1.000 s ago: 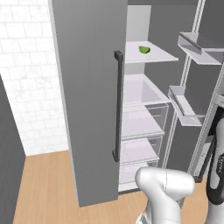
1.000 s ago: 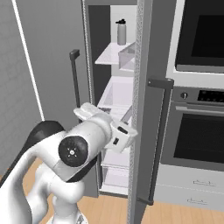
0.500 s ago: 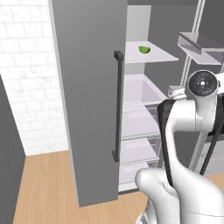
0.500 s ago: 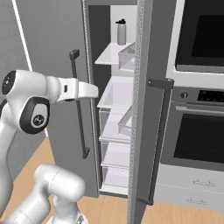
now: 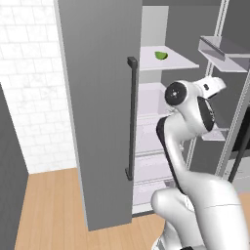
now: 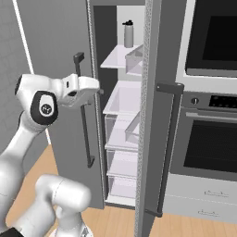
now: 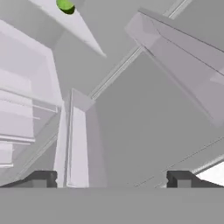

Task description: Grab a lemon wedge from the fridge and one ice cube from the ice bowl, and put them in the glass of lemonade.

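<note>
The fridge (image 5: 102, 112) is seen with only the right door swung open, its white shelves and clear drawers exposed. The lemon wedge (image 5: 161, 55) is found lying on the upper white shelf (image 5: 178, 61) inside, towards the back, small and yellowish-green; in the hand view it is caught at the very top edge (image 7: 65, 5), well apart from the finger tips. The gripper (image 7: 111, 178) is held raised in front of the open compartment, level with the space below that shelf, and in the right base view it is seen pointing towards the interior just beside the left door's dark bar handle (image 6: 84, 115). The jaws are spread as wide as they go, and nothing is held between them. A grey bottle (image 6: 128, 33) is seen standing upright on the top shelf in the right base view. A built-in oven (image 6: 210, 139) is set in the wall to the right of the fridge.
</note>
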Available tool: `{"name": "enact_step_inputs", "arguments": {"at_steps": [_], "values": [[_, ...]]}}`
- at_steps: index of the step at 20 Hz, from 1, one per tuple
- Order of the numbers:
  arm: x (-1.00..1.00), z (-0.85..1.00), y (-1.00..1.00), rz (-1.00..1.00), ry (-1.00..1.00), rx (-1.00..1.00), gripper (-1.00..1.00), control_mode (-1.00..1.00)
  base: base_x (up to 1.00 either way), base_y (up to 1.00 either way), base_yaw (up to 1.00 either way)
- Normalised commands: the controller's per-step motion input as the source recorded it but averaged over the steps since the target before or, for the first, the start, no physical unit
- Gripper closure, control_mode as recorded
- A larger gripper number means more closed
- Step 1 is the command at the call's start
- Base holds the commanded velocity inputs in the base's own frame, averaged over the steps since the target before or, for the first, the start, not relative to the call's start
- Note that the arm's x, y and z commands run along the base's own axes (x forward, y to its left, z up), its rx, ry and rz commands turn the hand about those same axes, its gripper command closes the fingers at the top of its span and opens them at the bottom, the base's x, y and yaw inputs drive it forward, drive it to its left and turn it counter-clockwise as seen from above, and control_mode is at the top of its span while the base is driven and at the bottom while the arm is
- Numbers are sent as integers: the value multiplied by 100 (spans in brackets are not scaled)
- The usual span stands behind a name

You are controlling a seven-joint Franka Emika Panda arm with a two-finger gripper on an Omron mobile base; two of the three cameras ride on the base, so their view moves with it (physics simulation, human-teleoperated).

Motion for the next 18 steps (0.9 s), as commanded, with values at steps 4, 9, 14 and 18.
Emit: {"name": "enact_step_inputs", "arguments": {"at_steps": [4,9,14,18], "values": [[83,0,-8,-11,37,-26,-100,-100,0,0,0],[49,-11,-25,-15,27,-16,-100,-100,0,0,0],[47,-18,-40,-11,21,-15,-100,-100,0,0,0],[39,-19,-51,-5,16,-10,-100,-100,0,0,0]]}}
